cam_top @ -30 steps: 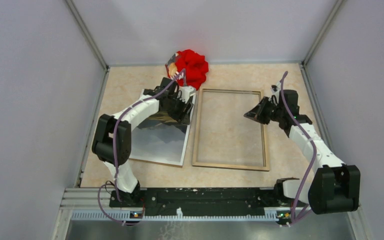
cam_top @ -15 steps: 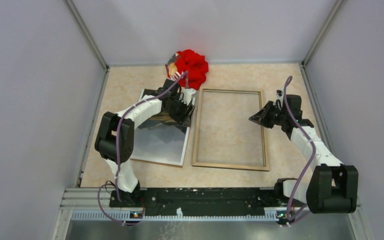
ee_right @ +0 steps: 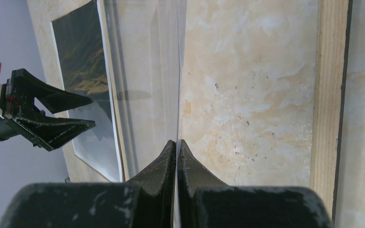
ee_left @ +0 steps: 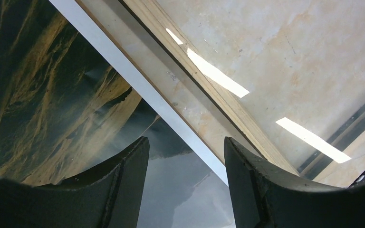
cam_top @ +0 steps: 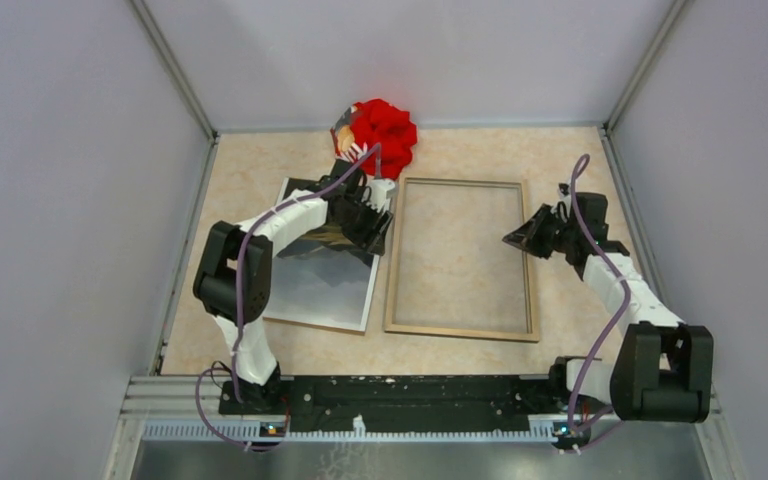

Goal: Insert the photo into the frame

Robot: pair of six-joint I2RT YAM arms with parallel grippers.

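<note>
R gripper (ee_right: pixel 177 143) closed tight over frame (ee_right: pixel 331 95); photo (ee_right: pixel 78 52), L gripper (ee_right: pixel 93 112) beyond far rail.

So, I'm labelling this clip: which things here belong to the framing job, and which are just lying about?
Part of the job:
photo
frame
left gripper, open over the photo's edge

Just lying about:
red cloth bundle, at the back

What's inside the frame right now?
Only beige table shows inside the frame, with glare hinting at a clear pane. The photo lies outside, left of it, partly hidden under the left gripper.
</note>
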